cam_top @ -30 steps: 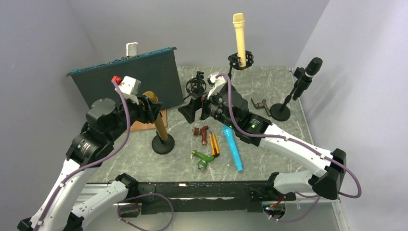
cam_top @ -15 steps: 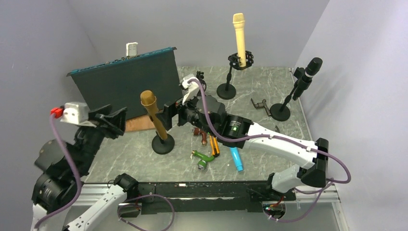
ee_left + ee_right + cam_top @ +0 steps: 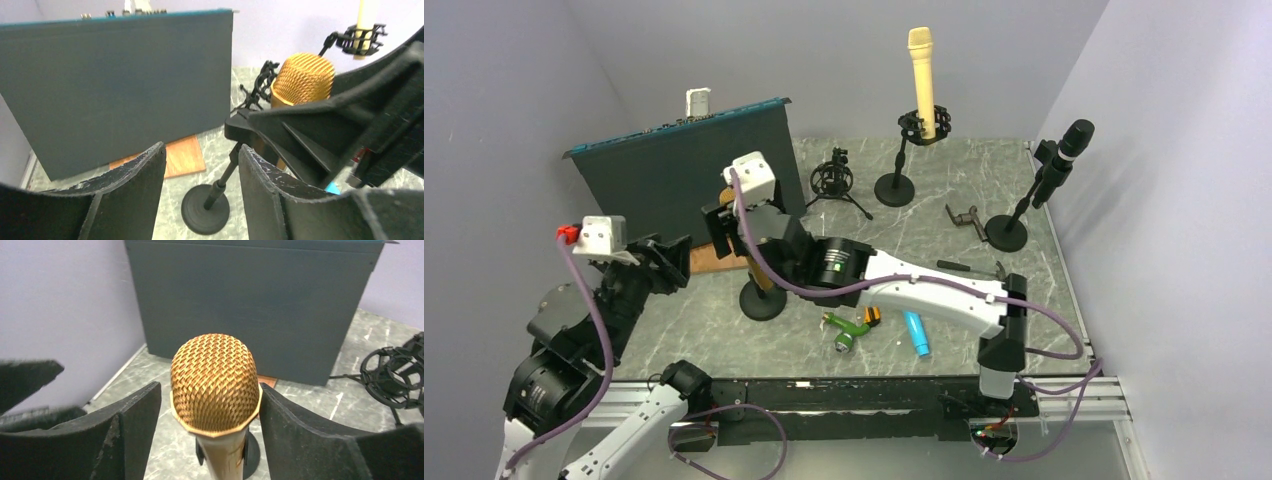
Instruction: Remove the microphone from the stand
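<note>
Backed away since a second ago, the left gripper (image 3: 201,155) hangs open and empty, the stand (image 3: 205,216) just ahead. Swung in, the right gripper (image 3: 209,390) straddles the gold microphone (image 3: 215,377) head, fingers parted either side. Pinching that rounded head may slip; unbraced, the stand could tip.

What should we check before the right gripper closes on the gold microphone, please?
1. Right gripper open: ok.
2. Gold microphone centred between its fingers: ok.
3. Fingers level with the handle rather than the grille: cannot tell.
4. Left gripper open, apart from the microphone: ok.
5. Stand base flat on the table: ok.
</note>
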